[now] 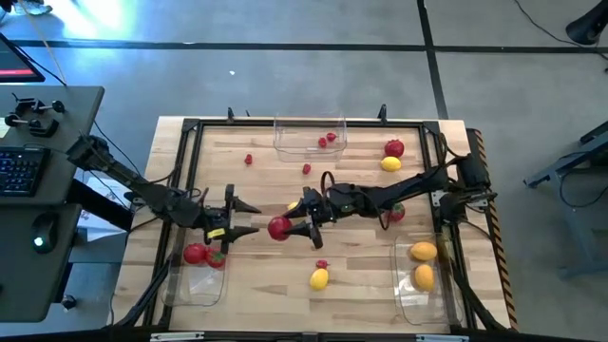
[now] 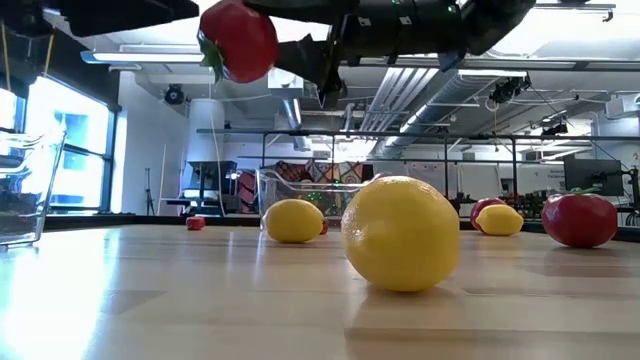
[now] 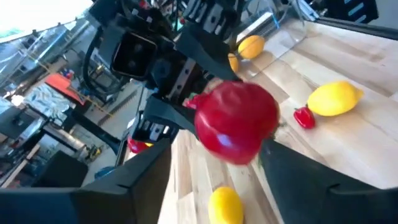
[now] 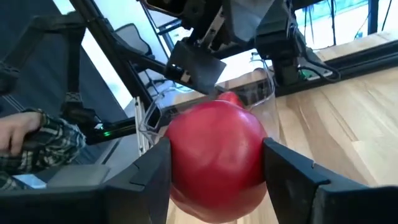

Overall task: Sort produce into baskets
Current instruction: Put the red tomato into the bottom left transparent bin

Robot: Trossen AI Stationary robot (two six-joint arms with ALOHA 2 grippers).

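Note:
A round red tomato [image 1: 278, 228] hangs above the middle of the table, and my right gripper [image 1: 291, 228] is shut on it, reaching in from the right. My left gripper [image 1: 255, 218] stands open just left of the tomato. Its two fingers [image 3: 146, 171] point at the tomato without touching it. Three clear baskets stand on the table. The near left basket [image 1: 180, 285] holds two tomatoes [image 1: 195, 254]. The near right basket [image 1: 404, 294] holds two orange lemons [image 1: 424, 251]. The far basket [image 1: 285, 142] holds small red berries [image 1: 326, 140]. My right gripper pinches the tomato by two opposite sides [image 4: 177, 162] between its two fingers [image 4: 283, 171]. The fingers come in about level from the table's right side. The tomato is lifted clear of the table [image 2: 238, 40].
Loose on the wood lie a yellow lemon [image 1: 319, 278] beside a berry [image 1: 321, 264], two berries [image 1: 249, 160] at the far left, and a tomato [image 1: 394, 148] and a lemon [image 1: 390, 163] at the far right. Another tomato [image 1: 396, 213] sits under my right arm. A black frame [image 1: 190, 133] rims the table.

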